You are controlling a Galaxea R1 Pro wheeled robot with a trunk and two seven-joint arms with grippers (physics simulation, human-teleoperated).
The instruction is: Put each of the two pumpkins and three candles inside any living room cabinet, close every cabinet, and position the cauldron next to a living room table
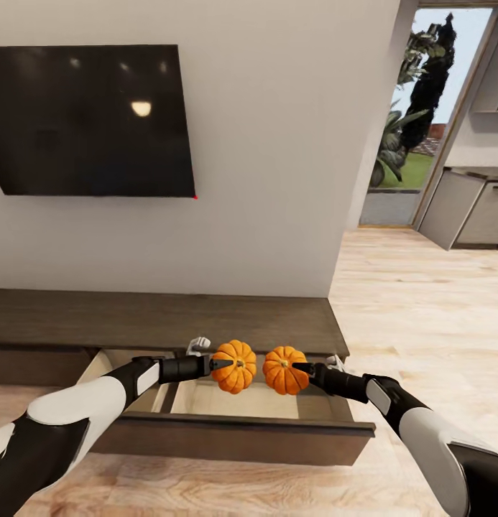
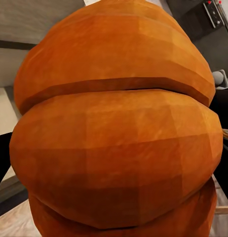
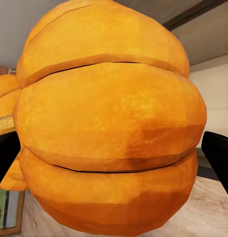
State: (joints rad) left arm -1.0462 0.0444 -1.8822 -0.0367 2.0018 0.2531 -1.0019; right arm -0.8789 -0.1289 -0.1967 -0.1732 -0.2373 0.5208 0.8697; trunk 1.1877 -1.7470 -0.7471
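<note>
Orange and deeply ribbed, two small pumpkins hang side by side over the open drawer (image 1: 277, 402) of a long, low cabinet (image 1: 162, 319) in dark brown wood grain. The left pumpkin (image 1: 234, 366) is pinched at its side by the left gripper (image 1: 218, 364), its dark fingers closed against the rind. The right pumpkin (image 1: 285, 370) is gripped the same way by the right gripper (image 1: 303, 371). The two fruits sit near each other without touching. The drawer's pale interior lies directly beneath them. Above the cabinet, a glossy black TV (image 1: 90, 118) hangs on a plain white wall.
</note>
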